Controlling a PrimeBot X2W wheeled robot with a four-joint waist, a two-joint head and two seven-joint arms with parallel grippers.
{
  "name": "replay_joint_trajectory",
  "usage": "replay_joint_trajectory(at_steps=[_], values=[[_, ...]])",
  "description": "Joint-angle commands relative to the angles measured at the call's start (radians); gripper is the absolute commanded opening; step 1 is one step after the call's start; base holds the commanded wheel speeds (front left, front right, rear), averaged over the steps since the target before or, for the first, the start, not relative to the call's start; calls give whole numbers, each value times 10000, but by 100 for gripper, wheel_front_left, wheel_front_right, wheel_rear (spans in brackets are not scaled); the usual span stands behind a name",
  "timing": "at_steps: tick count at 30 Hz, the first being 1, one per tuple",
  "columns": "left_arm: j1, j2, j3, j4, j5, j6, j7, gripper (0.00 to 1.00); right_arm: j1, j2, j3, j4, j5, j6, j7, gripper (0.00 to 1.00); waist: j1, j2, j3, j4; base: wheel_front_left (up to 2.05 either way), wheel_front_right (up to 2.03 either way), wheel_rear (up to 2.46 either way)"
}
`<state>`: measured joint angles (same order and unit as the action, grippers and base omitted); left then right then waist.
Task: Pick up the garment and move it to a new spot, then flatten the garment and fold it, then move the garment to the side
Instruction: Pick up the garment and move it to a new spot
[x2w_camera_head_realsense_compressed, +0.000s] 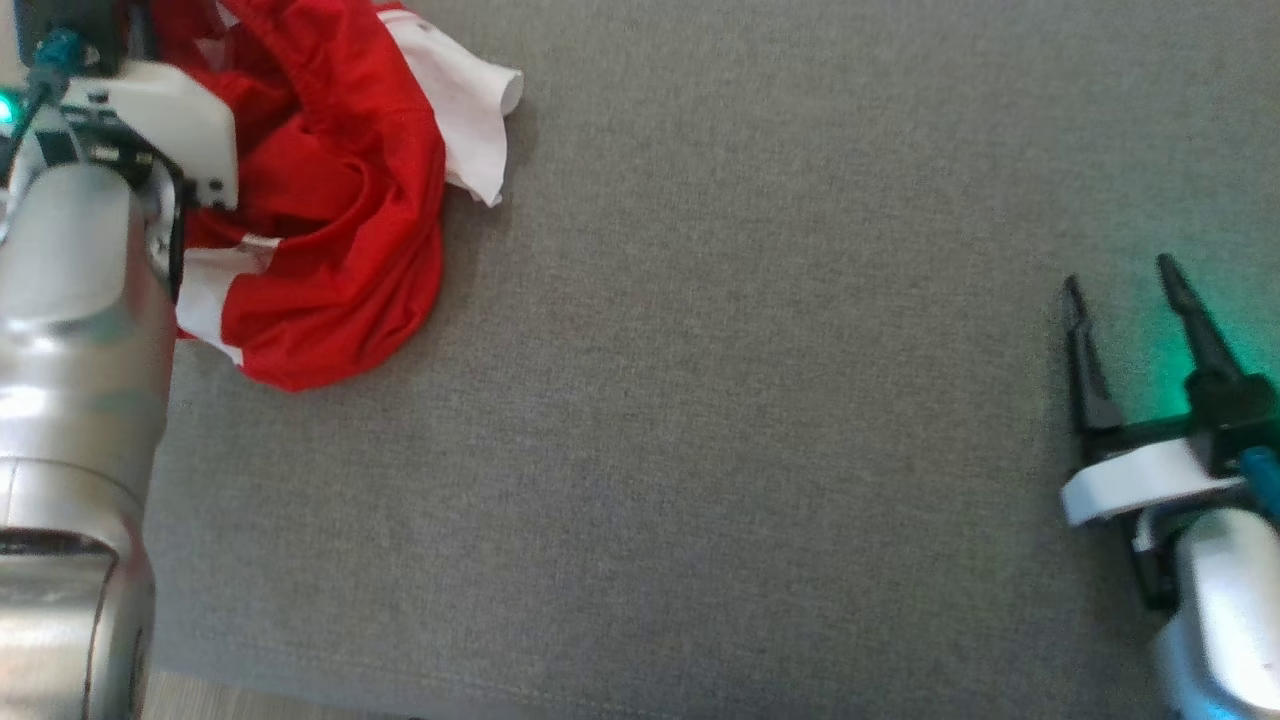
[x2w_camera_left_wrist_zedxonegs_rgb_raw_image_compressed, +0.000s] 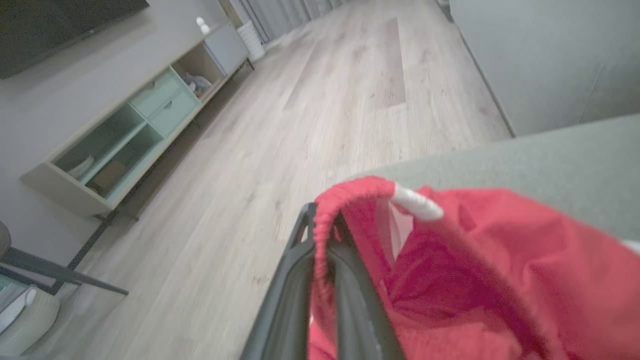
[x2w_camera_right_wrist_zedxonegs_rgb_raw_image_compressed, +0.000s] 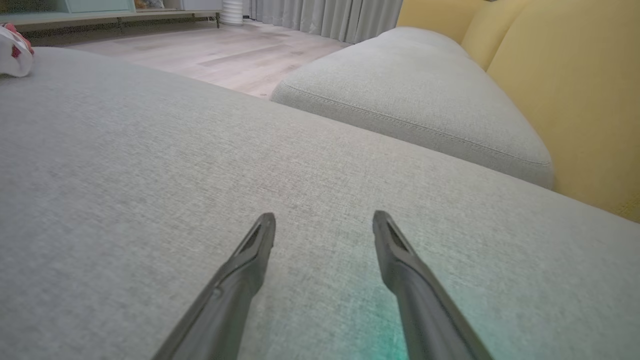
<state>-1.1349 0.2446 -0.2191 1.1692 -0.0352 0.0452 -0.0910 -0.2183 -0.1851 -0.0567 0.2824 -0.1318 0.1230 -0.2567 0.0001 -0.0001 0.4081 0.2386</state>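
The garment is a crumpled red and white cloth lying at the far left of the grey cushion. In the left wrist view my left gripper is shut on the garment's red elastic hem, which runs between the two dark fingers, beside a white cord end. The head view hides those fingertips behind the pale left forearm. My right gripper stands open at the right over bare cushion; its fingers hold nothing. A corner of the garment peeks in at the right wrist view's upper left.
Wood floor lies beyond the cushion's edge, with a low green cabinet along the wall. A second grey seat cushion and a yellow backrest stand to the right. The cushion's front edge meets floor at the bottom.
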Motion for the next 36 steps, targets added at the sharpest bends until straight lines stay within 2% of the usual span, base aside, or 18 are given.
replay_joint_trajectory(at_steps=[1, 7, 11, 18, 23, 29, 33, 36], values=[[-446, 555, 172, -233, 25, 87, -278, 0, -4, 145, 324, -119, 78, 77, -51, 100, -1, 1, -379, -60, 0, 0, 0], [-1224, 435, -433, -352, 419, -221, -1045, 0, 169, 645, 514, 188, 247, 77, -51, 100, -1, 1, -1729, -538, 0, 0, 0], [-1773, 262, -864, -632, 629, -682, -1283, 0, 493, 974, 581, 369, 368, 77, -51, 100, -1, 1, -2763, -1109, 0, 0, 0], [-2481, -288, -1302, -1238, 512, -1387, -1505, 0, 1102, 1305, 874, 528, 667, 77, -51, 100, -1, 1, -4131, -2747, 0, 0, 0], [-2751, -643, -1350, -1416, -115, -1687, -1581, 0, 1253, 1343, 1263, 385, 1200, 77, -51, 100, -1, 1, -4411, -4293, 0, 0, 0], [-2689, -959, -2060, -1412, -380, -1751, -1649, 0, 1272, 1346, 1550, 371, 1773, 77, -51, 100, -1, 1, -4353, -5955, 0, 0, 0], [-2025, -1391, -3171, -1515, -883, -1755, -1679, 0, 1235, 1347, 1682, 282, 2049, 77, -51, 100, -1, 1, -4042, -6595, 0, 0, 0], [-1097, -1608, -4438, -1780, -1355, -1756, -1692, 0, 1196, 1348, 1692, 151, 2235, 77, -51, 100, -1, 1, -3654, -6789, 0, 0, 0]])
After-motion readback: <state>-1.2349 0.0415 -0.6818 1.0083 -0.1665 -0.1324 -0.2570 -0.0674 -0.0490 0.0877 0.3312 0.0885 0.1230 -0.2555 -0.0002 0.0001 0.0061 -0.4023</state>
